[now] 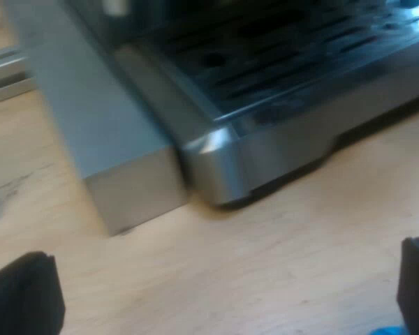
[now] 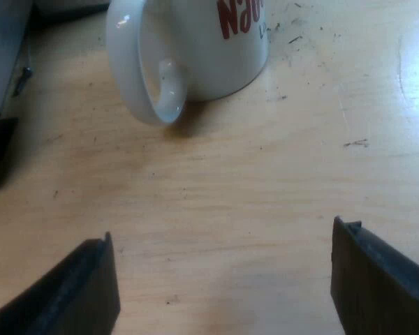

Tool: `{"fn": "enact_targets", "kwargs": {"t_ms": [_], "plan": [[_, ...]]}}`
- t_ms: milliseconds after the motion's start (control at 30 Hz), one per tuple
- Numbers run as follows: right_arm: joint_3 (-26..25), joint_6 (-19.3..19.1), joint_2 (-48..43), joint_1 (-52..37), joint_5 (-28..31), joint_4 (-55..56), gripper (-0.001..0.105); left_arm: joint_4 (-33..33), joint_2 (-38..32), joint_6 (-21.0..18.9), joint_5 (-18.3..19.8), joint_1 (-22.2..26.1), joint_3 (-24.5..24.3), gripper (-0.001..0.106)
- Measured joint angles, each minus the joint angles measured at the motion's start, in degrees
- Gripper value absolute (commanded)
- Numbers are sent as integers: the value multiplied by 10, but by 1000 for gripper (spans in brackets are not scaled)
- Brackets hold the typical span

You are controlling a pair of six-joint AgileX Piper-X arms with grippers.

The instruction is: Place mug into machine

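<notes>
Here, the brushed-steel espresso machine [image 1: 216, 150] stands on the pale wooden table [image 1: 279, 265]. The rounded corner of its base, with the dark slotted drip tray [image 1: 279, 49] above it, faces the left gripper [image 1: 220, 279]. That gripper hangs low over the bare surface, just short of the corner. Its two black fingers [image 1: 24, 289] are spread wide with nothing between them, and it touches neither the machine nor the tray.

The white ceramic mug [image 2: 195, 49], with red lettering on its side, stands upright on the same wooden surface, outside the machine. Its looped handle [image 2: 143, 77] is turned towards the right gripper [image 2: 223, 241]. The mug sits ahead of that gripper and clear of it, with a stretch of bare wood between the handle and the fingertips. The right gripper's black fingers [image 2: 84, 286] are parted wide and hold nothing. A few dark specks lie scattered on the wood around the mug's foot.
</notes>
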Motion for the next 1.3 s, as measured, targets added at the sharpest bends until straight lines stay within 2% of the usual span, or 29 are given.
{"fn": "enact_targets", "kwargs": {"t_ms": [67,200,600,867,1033,1167,1300], "plan": [[0,0,0,0,0,0,66,0,0,0,-14,0,0,105],[0,0,0,0,0,0,66,0,0,0,-14,0,0,105],[0,0,0,0,0,0,66,0,0,0,44,0,0,105],[0,0,0,0,0,0,66,0,0,0,45,0,0,105],[0,14,0,0,0,-4,66,-1,0,0,47,0,0,105],[0,14,0,0,0,-7,65,-20,0,0,47,0,0,105],[0,14,0,0,0,-13,65,-44,0,-26,47,0,0,105]]}}
